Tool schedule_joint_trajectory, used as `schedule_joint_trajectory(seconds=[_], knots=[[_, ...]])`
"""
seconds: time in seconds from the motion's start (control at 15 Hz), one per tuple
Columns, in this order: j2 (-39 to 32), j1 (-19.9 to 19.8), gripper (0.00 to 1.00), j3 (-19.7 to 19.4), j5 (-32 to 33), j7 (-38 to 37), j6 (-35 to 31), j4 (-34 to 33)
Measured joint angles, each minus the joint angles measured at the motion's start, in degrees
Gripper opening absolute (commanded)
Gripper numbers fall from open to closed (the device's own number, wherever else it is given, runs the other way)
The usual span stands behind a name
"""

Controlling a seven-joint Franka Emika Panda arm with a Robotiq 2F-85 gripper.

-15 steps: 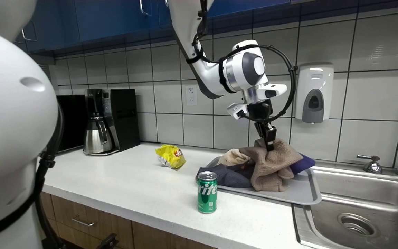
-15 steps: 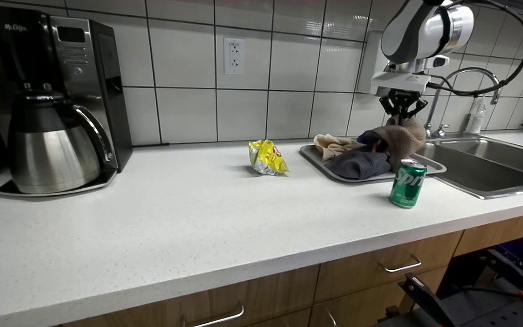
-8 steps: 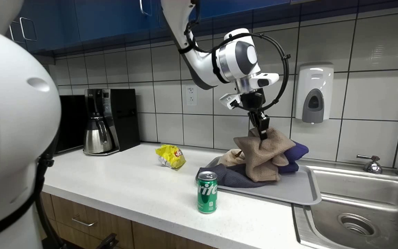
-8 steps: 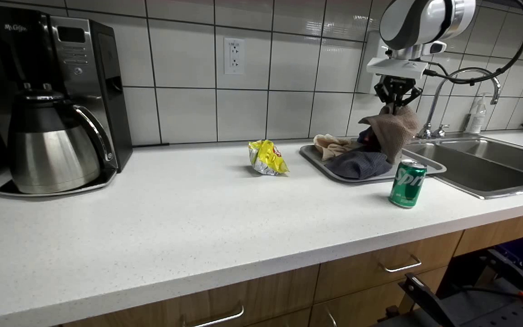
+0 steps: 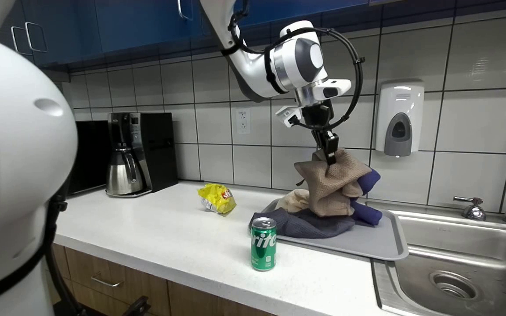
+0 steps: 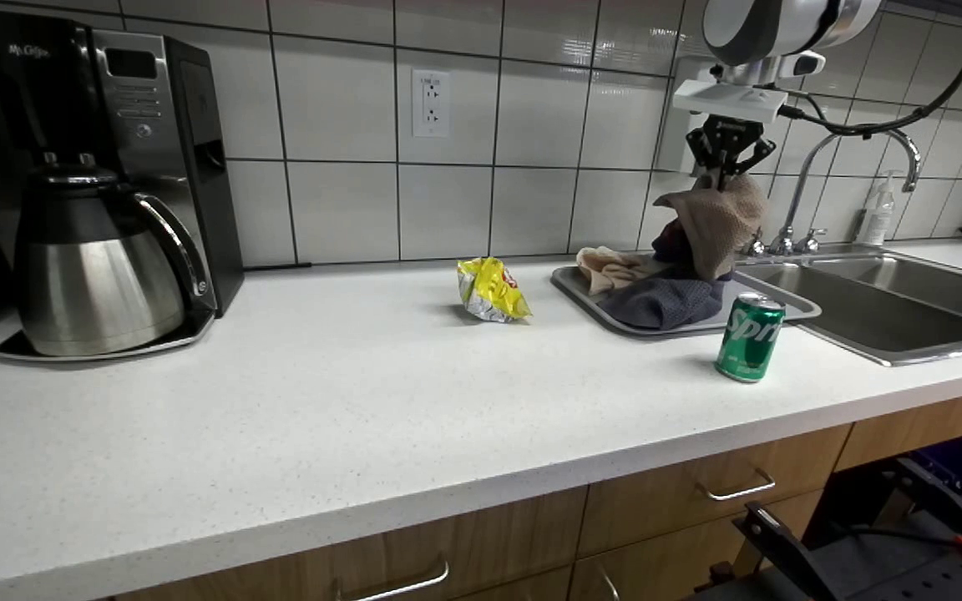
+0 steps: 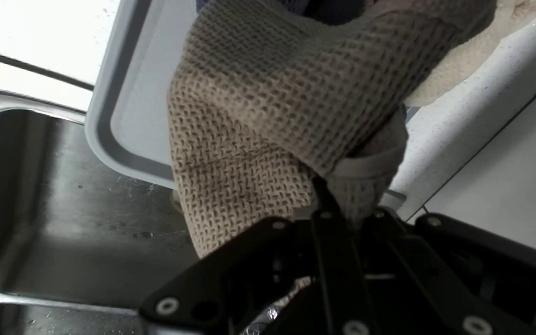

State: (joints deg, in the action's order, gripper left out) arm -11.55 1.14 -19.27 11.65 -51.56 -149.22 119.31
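Observation:
My gripper [image 5: 331,160] is shut on a brown waffle-weave cloth [image 5: 334,191] and holds it bunched above a grey tray [image 5: 382,243]. The brown cloth also hangs from the gripper in an exterior view [image 6: 719,229]. In the wrist view the cloth [image 7: 244,125] fills the middle, with a fold pinched between the fingers [image 7: 345,204]; the fingertips are partly hidden. A purple cloth [image 5: 366,213] shows behind and below the brown one; I cannot tell whether it is lifted too. A dark blue-grey cloth [image 5: 303,224] and a cream cloth [image 5: 294,201] lie on the tray.
A green Sprite can [image 5: 263,245] stands upright in front of the tray. A crumpled yellow bag [image 5: 218,198] lies on the counter by the wall. A coffee maker [image 6: 189,167] with a steel carafe is farther along. A sink [image 5: 384,281] adjoins the tray; a soap dispenser [image 5: 400,116] is on the wall.
My gripper has risen and shifted a little toward the coffee maker side, lifting the brown cloth off the pile. More of the tray and purple cloth show. The can and bag have not moved.

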Motion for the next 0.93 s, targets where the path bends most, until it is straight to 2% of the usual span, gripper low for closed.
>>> schedule_joint_trajectory(seconds=[0.27, 0.33, 0.93], knots=[[0.94, -0.11, 0.03, 0.24, 0.0, 0.0, -0.19, 0.63], [0.99, -0.18, 0.26, 0.43, 0.0, 0.0, -0.19, 0.79], [1.03, -0.34, 0.92, 1.61, 0.0, 0.0, -0.19, 2.19]])
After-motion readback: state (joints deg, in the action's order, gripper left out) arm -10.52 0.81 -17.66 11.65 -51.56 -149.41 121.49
